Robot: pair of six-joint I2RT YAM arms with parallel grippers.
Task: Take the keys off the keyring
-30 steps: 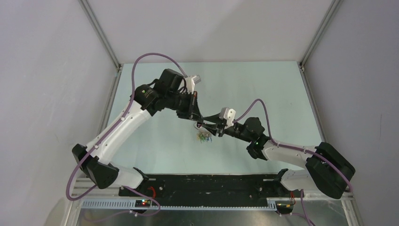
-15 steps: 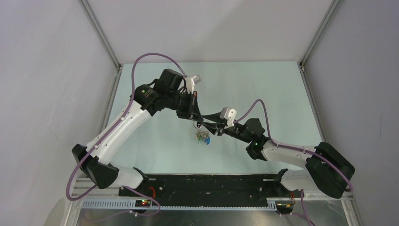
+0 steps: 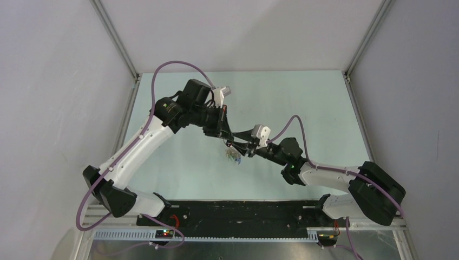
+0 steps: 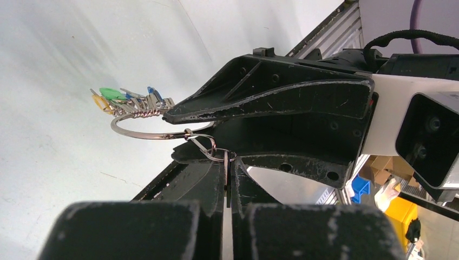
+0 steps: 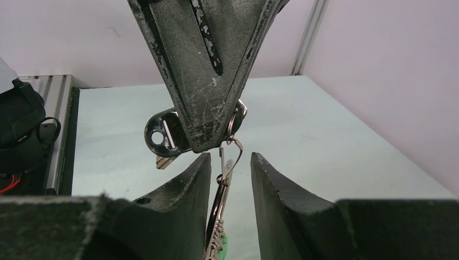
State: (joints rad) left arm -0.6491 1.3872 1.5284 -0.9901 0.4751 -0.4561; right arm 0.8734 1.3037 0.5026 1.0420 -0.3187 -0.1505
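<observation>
The keyring [image 4: 146, 134] hangs in the air above the table. The keys [image 4: 127, 98], with green, yellow and blue heads, are bunched at its far end. My left gripper [image 4: 227, 162] is shut on the small link ring and clasp of the keyring. A metal key head [image 5: 158, 135] sticks out beside the left fingers [image 5: 205, 81]. My right gripper [image 5: 230, 157] is open, its fingers on either side of the keyring [image 5: 216, 214], seen edge-on and close to the left finger. From above, both grippers [image 3: 234, 145] meet over the hanging keys [image 3: 234, 157].
The pale green table [image 3: 325, 108] lies under both arms, with grey walls on three sides. A black base rail [image 3: 243, 208] runs along the near edge. Purple cables [image 3: 173, 67] loop over both arms.
My right arm has barely moved. The hanging bunch of keys has stayed in about the same place. The left arm has stayed put.
</observation>
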